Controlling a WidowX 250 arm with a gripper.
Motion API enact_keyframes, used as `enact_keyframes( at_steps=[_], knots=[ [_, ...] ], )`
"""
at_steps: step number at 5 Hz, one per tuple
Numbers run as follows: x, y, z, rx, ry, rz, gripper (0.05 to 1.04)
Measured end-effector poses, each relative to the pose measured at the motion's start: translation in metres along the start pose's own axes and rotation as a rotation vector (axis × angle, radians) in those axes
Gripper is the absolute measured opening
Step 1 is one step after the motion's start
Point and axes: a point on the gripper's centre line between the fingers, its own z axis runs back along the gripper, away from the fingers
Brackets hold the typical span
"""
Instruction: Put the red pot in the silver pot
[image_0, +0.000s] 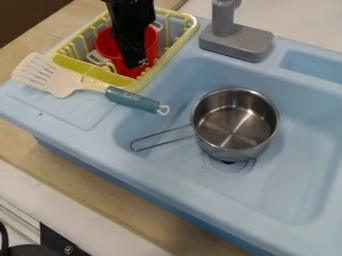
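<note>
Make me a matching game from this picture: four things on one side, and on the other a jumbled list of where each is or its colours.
1. Silver pot
2. Spatula
3. Red pot
4. Rack

A. Yellow-green
B. In the rack
C. In the blue sink
D. Pale head, teal handle

Pairs: 1-C, 2-D, 3-B, 4-A

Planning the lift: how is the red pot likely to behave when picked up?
The red pot looks stiff, its round wall showing no sag. It's probably fairly light, being open and hollow. Its handles stick out toward the sides of the rack, so it may snag or tip on the way up.
</note>
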Motion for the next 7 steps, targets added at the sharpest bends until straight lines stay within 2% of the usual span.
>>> enact_keyframes(
  at_steps=[2,3,4,5,7],
  knots=[
    [0.005,-0.004,0.019,0.031,0.048,0.029,0.055],
    [0.006,-0.003,0.031,0.032,0.040,0.030,0.055],
    [0.006,-0.005,0.049,0.037,0.010,0.034,0.055],
    [0.003,-0.009,0.066,0.074,-0.027,0.038,0.055],
    [-0.005,-0.033,0.086,0.088,-0.060,0.024,0.055]
  ],
)
